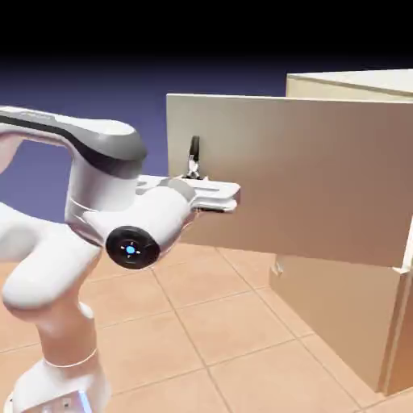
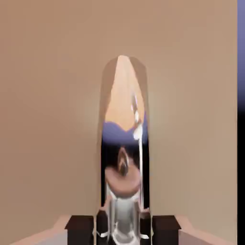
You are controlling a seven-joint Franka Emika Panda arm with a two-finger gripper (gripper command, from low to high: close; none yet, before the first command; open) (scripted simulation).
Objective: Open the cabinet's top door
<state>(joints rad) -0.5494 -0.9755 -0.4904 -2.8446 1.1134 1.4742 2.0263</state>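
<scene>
Chrome fills the middle of the hand view: a slim, rounded handle (image 2: 123, 143), mirror-bright, rising between two dark fingertips (image 2: 80, 228) at the bottom edge. The end effector (image 1: 196, 171) is closed on that handle, its tips close against either side. In the exterior view the top door (image 1: 306, 177), a flat matte beige panel, already stands swung well out across the upper middle of the frame, while the boxy cabinet (image 1: 355, 323) sits at the right. Slick metal in a narrow pinch could slip if the pull strays from the door's arc. The tiled floor (image 1: 210, 323) is terracotta.
</scene>
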